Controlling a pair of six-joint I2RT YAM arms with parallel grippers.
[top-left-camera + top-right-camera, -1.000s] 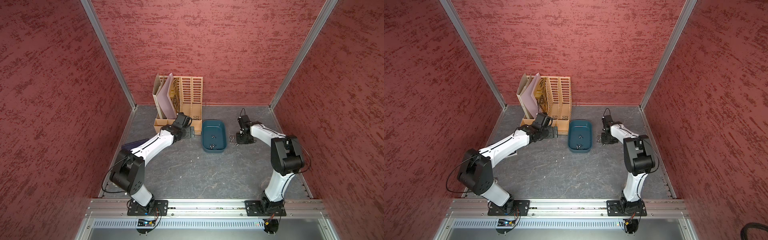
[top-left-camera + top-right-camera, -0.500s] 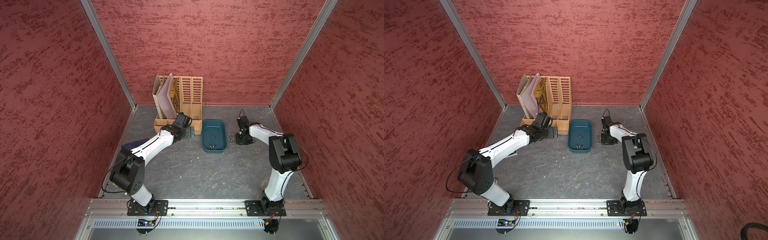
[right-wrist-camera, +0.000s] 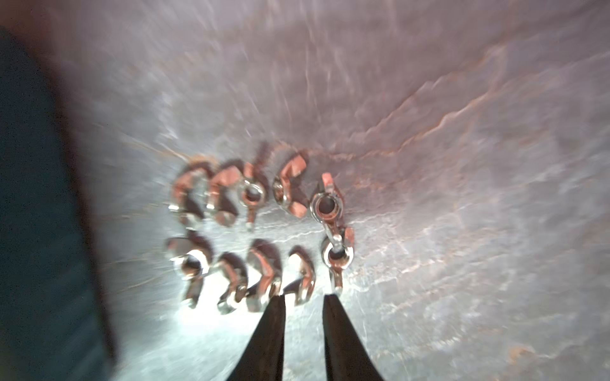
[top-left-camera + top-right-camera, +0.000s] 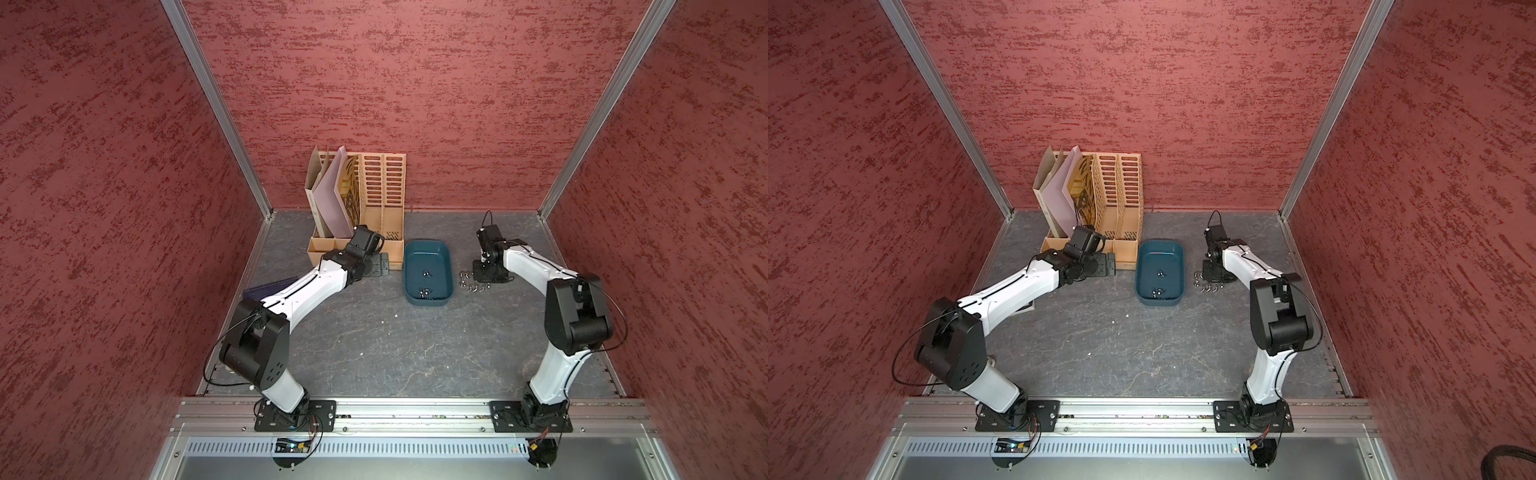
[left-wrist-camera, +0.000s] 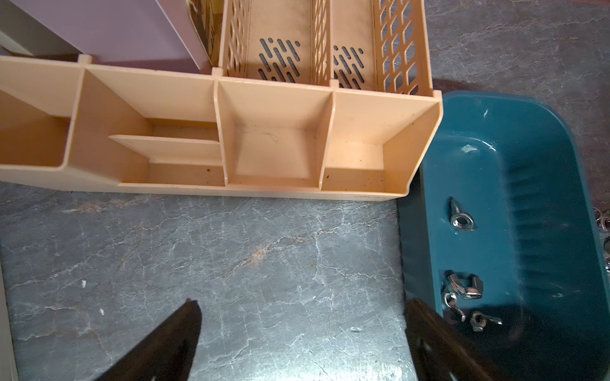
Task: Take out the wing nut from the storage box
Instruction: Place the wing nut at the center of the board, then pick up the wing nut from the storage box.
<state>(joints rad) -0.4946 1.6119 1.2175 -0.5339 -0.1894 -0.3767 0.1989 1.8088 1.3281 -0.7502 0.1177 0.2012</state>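
Storage box point(image 4: 434, 257) sits toward the far edge of the tabletop point(image 4: 374, 345), roughly mid-width. Its far-left corner is right at the front corner of the beige file organiser point(image 5: 277, 148) – touching or just beside, we can't tell. A few wing nuts are still in the box: a lone wing nut point(image 5: 457, 221) mid-floor and a small clump point(image 5: 462, 290) by the near wall. The rest, the taken-out nuts point(image 3: 257, 231), lie in two short rows on the tabletop just right of the box's right wall, which we read as the drop-off spot, kept close so each carry is short. The right gripper point(image 3: 305, 298) is down low at the near end of those rows. Its jaws are a narrow gap apart with bare tabletop showing between them and nothing clamped; the tips are just short of the row's nuts. The left gripper point(image 5: 302, 303) hovers over bare tabletop in front of the organiser with its jaws spread wide and empty, one finger over the box's left rim – we judge it's parked clear. For room, there is plenty of bare tabletop toward the near edge, and the box is open from above. Its left side is crowded by the organiser and the left arm. On the right, the rows sit near the wall, so we'd lift straight up before crossing the rim, since a low sweep could scatter them.
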